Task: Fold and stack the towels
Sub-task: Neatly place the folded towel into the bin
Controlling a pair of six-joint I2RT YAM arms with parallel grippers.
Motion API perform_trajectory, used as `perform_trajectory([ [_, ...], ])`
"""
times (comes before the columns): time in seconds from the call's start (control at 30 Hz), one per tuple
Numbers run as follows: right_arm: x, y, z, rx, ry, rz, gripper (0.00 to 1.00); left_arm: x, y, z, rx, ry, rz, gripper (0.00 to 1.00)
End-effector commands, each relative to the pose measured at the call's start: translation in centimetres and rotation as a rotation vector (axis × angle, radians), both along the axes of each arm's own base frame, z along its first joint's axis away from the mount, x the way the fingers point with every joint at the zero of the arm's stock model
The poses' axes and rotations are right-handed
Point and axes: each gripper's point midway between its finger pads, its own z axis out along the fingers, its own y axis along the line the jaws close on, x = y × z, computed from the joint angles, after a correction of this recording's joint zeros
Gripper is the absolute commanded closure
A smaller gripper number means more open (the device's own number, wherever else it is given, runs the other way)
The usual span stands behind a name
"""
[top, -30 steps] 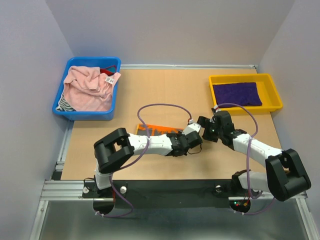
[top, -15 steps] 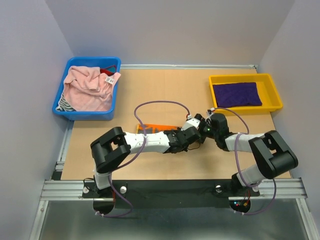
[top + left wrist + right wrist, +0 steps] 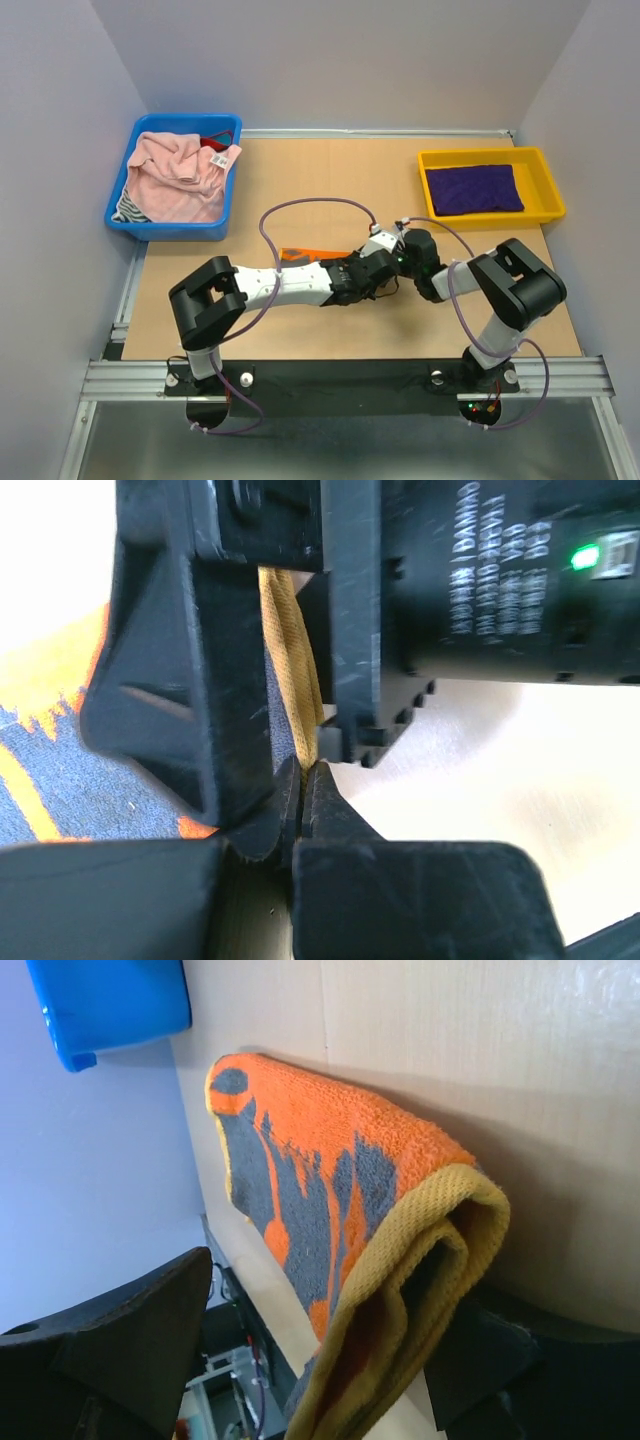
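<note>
The grey-and-orange towel [image 3: 308,256] lies on the table at mid-front, and most of it is hidden under the left arm. My left gripper [image 3: 303,770] is shut on its mustard-yellow hem [image 3: 290,650]; from above that gripper [image 3: 372,273] sits at the towel's right end. My right gripper [image 3: 398,262] meets it there. In the right wrist view its jaws stand open around the towel's folded, raised edge [image 3: 400,1250]; the left finger [image 3: 130,1340] is well clear of the cloth. A dark purple towel [image 3: 474,188] lies flat in the yellow tray [image 3: 548,170]. A pale pink towel [image 3: 172,176] is bunched in the blue bin [image 3: 172,228].
The blue bin stands at the back left and also holds a striped cloth [image 3: 128,208] and something red [image 3: 214,143]. The yellow tray stands at the back right. Purple cables [image 3: 310,205] arch over both wrists. Walls close in both sides.
The right gripper has moved left until it meets the left gripper at the towel's raised edge, its arm folding back. The left arm has shifted slightly left, still holding the hem.
</note>
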Motion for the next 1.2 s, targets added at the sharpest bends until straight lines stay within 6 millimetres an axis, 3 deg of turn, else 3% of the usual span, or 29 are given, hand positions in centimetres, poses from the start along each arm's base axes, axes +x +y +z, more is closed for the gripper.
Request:
perform_trajectory([
  [0.0,-2.3,-0.3,-4.3,-0.101,0.118,0.040,0.22,1.1,-0.9,1.7,-0.055,-0.038,0.035,1.00],
  [0.1,-1.7,-0.2,-3.8,-0.109,0.076,0.041,0.42,1.4,-1.1,1.1,-0.043,-0.027,0.048,1.00],
  [0.13,-1.6,-0.3,-3.7,-0.118,0.071,0.042,0.56,1.4,-1.2,0.9,-0.042,-0.022,0.052,1.00],
  [0.2,-1.2,-0.1,-3.3,-0.131,0.040,0.060,0.72,1.7,-1.4,0.8,-0.044,-0.015,0.057,0.98],
  [0.23,-1.2,-0.1,-3.4,-0.145,0.043,0.065,0.92,1.7,-1.5,0.7,-0.048,-0.010,0.057,0.96],
  [0.27,-1.1,-0.1,-3.3,-0.156,0.027,0.072,1.00,1.7,-1.5,0.8,-0.049,-0.008,0.056,0.94],
  [0.37,-0.4,-0.2,-2.8,-0.192,-0.009,0.093,1.00,1.9,-1.7,1.7,-0.066,-0.015,0.059,0.79],
  [0.4,0.6,-0.1,-1.9,-0.194,-0.039,0.096,1.00,2.0,-1.7,2.0,-0.073,-0.016,0.060,0.69],
  [0.47,0.8,-0.8,-2.3,-0.263,-0.047,0.134,1.00,2.1,-1.6,3.1,-0.102,-0.020,0.058,0.57],
  [0.5,1.5,-1.2,-2.2,-0.292,-0.064,0.134,1.00,2.0,-1.5,3.5,-0.110,-0.021,0.058,0.40],
  [0.6,4.4,-3.2,-1.0,-0.377,-0.119,0.130,1.00,2.3,0.0,5.2,-0.139,-0.029,0.072,0.17],
  [0.63,4.5,-4.1,-1.4,-0.415,-0.117,0.153,1.00,2.5,0.5,5.7,-0.147,-0.027,0.079,0.14],
  [0.67,5.0,-4.7,-1.2,-0.429,-0.125,0.156,1.00,2.6,1.3,7.4,-0.181,-0.039,0.086,0.11],
  [0.7,5.2,-6.1,-1.4,-0.452,-0.096,0.153,1.00,3.5,3.0,7.3,-0.170,-0.038,0.118,0.08],
  [0.73,6.8,-6.5,-0.4,-0.479,-0.152,0.169,1.00,3.6,4.0,9.2,-0.204,-0.060,0.116,0.07],
  [0.77,7.3,-7.3,-0.1,-0.501,-0.156,0.173,1.00,4.2,4.9,8.7,-0.191,-0.050,0.138,0.06],
  [0.8,8.4,-8.4,0.4,-0.524,-0.172,0.163,1.00,5.3,7.3,10.0,-0.204,-0.073,0.172,0.05],
  [0.87,9.0,-9.9,0.7,-0.612,-0.198,0.208,0.99,6.5,9.8,11.3,-0.218,-0.096,0.201,0.04],
  [0.9,11.2,-11.0,2.2,-0.662,-0.238,0.176,1.00,7.9,12.5,13.2,-0.232,-0.145,0.243,0.04],
  [0.97,12.1,-12.6,2.8,-0.749,-0.259,0.213,1.00,8.7,15.4,14.8,-0.234,-0.205,0.286,0.03],
  [1.0,13.7,-13.5,4.4,-0.790,-0.296,0.190,0.99,9.3,16.9,15.2,-0.224,-0.229,0.316,0.03],
  [1.07,14.6,-15.6,4.9,-0.871,-0.319,0.238,0.99,10.4,20.5,15.7,-0.193,-0.298,0.393,0.03],
  [1.1,16.2,-17.0,6.7,-0.900,-0.347,0.209,1.00,10.5,21.3,15.7,-0.190,-0.313,0.408,0.02],
  [1.13,16.3,-18.1,6.6,-0.923,-0.322,0.211,0.99,10.6,22.1,14.7,-0.181,-0.319,0.419,0.02],
  [1.17,17.6,-20.1,8.0,-0.963,-0.334,0.182,0.99,10.8,23.3,14.1,-0.179,-0.329,0.442,0.03],
])
